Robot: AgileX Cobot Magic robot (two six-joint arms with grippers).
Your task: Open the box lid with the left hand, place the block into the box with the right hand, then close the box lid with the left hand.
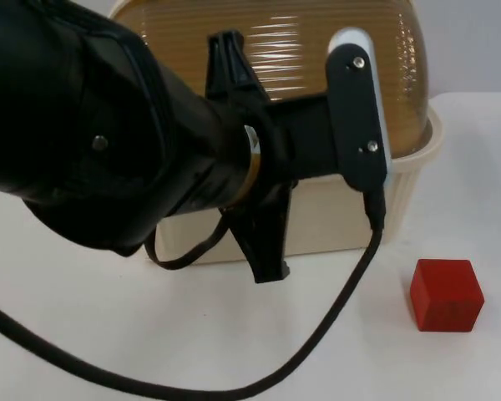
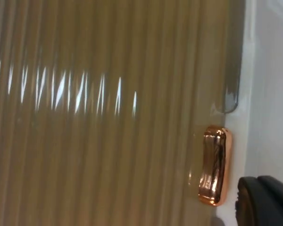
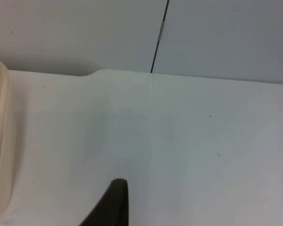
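The left arm (image 1: 108, 134) looms over the cream box (image 1: 342, 221), its left gripper (image 1: 259, 167) just in front of the closed ribbed lid (image 1: 284, 42), finger spread unclear; the red block (image 1: 447, 294) sits beside the box's front right corner.

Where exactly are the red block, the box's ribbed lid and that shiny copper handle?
red block (image 1: 447, 294): top view, on its front face.
ribbed lid (image 1: 301, 50): top view, on the brown dome's middle.
copper handle (image 2: 214, 165): left wrist view, on its shiny middle.
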